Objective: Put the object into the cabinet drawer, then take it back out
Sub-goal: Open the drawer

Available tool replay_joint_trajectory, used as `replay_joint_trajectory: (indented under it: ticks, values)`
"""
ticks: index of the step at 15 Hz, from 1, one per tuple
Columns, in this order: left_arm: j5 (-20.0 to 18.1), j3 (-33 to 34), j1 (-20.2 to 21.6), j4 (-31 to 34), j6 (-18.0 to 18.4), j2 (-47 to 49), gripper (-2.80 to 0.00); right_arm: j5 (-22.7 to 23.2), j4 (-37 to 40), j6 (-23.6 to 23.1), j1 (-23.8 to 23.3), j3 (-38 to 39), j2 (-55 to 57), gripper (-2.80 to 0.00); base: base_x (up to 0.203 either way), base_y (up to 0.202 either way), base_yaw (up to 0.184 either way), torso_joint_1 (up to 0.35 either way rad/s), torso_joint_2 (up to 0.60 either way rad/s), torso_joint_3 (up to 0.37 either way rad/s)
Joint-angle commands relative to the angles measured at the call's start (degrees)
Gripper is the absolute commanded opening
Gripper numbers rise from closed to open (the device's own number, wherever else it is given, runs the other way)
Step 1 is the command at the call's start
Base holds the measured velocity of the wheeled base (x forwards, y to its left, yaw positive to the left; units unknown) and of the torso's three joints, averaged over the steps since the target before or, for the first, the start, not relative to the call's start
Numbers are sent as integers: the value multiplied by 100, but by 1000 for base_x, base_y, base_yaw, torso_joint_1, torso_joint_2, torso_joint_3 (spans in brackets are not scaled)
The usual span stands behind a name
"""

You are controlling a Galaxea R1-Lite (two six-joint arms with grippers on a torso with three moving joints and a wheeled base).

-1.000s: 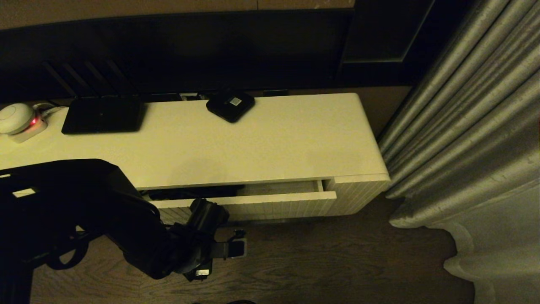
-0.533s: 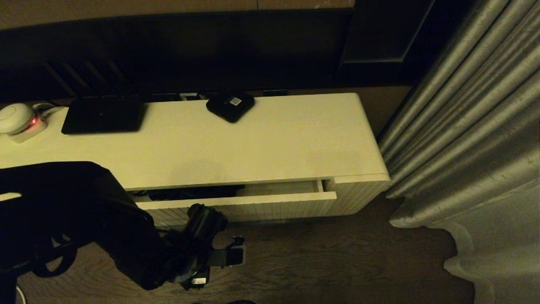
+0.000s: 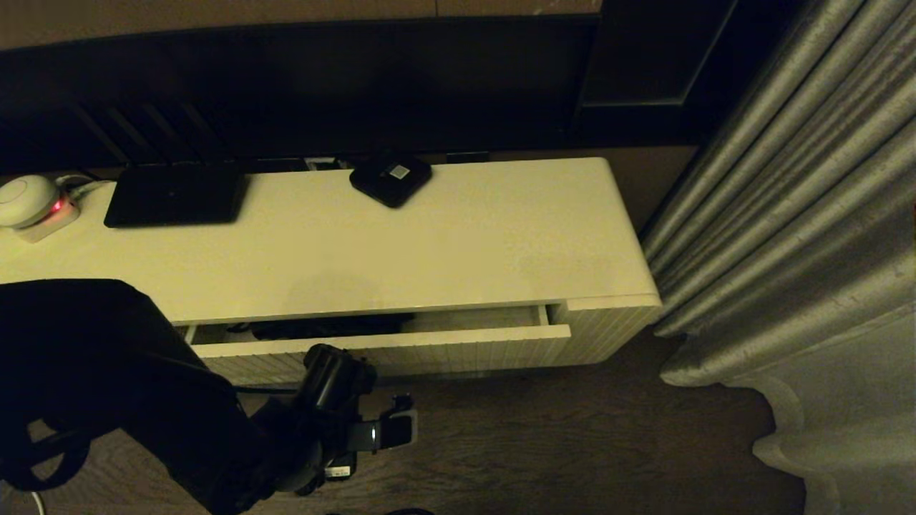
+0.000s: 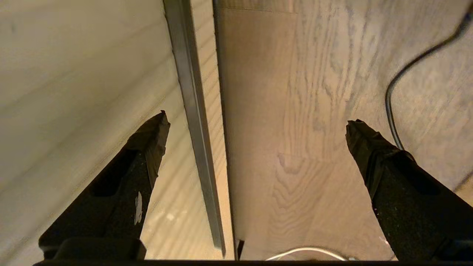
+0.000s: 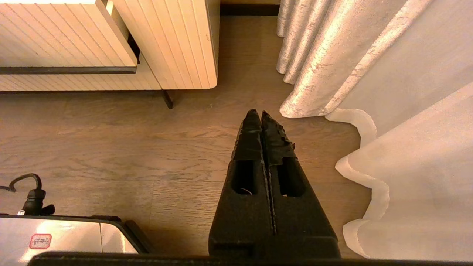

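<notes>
No writing can be read: the white sticker on the small black box (image 3: 391,177) at 12 o'clock on the cabinet top (image 3: 458,236) is too small, and the red-bordered label on the robot's base (image 5: 40,241) in the right wrist view is illegible.

The drawer (image 3: 429,343) stands slightly open below the top's front edge. The umbrella (image 3: 322,327) lies inside as a dark bunch toward the drawer's 9 o'clock end, mostly hidden by the overhang.

The left gripper (image 3: 390,429) hangs in front of the drawer at 7 o'clock of the scene, released and empty, its fingers (image 4: 142,159) spread wide on either side of the bar handle (image 4: 194,122); contact cannot be told.

The right gripper (image 5: 261,117) is clenched on nothing above the floor (image 5: 147,147), near the curtain (image 3: 787,250).

A flat black device (image 3: 175,194) and a white round unit (image 3: 25,199) with a red light sit at 10 o'clock.
</notes>
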Motion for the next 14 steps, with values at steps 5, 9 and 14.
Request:
replay_joint_trajectory:
  ticks: [5, 9, 14]
  values:
    - [-21, 403, -77, 146, 37, -921, -280, 2, -2, 2, 2, 9, -2, -280, 0, 0, 0, 0, 0, 0]
    - [-276, 409, -91, 593, -13, -1595, -280, 2, -2, 2, 2, 9, -2, -280, 0, 0, 0, 0, 0, 0]
    - [-492, 142, -399, 1591, -1286, -2679, -280, 2, -2, 2, 2, 9, -2, -280, 0, 0, 0, 0, 0, 0]
